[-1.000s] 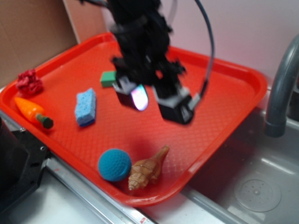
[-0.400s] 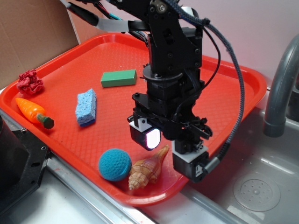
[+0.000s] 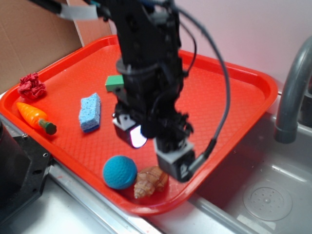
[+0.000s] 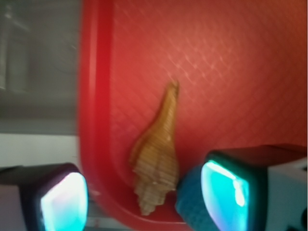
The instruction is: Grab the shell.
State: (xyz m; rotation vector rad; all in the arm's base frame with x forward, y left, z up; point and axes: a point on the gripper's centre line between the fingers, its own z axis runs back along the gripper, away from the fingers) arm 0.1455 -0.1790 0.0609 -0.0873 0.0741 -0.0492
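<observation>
The shell (image 3: 149, 181) (image 4: 157, 159), tan-brown and ridged with a long pointed tail, lies on the red tray (image 3: 229, 100) near its front rim. A teal ball (image 3: 119, 171) (image 4: 188, 204) touches its side. My gripper (image 3: 155, 149) (image 4: 144, 197) hangs open just above the shell, one finger over the tail end and hiding it in the exterior view. In the wrist view the shell lies between the two glowing pads (image 4: 225, 190), and nothing is held.
On the tray lie a blue sponge (image 3: 89, 112), a green block (image 3: 115, 82), a toy carrot (image 3: 34, 117) and a red crumpled lump (image 3: 31, 87). The tray rim (image 4: 94, 120) runs close beside the shell. A sink basin (image 3: 265, 195) and grey faucet (image 3: 291, 92) are at the right.
The gripper has come down and forward from mid-tray towards the front rim, and now hangs over the shell, covering its tail. Shell and ball have not moved.
</observation>
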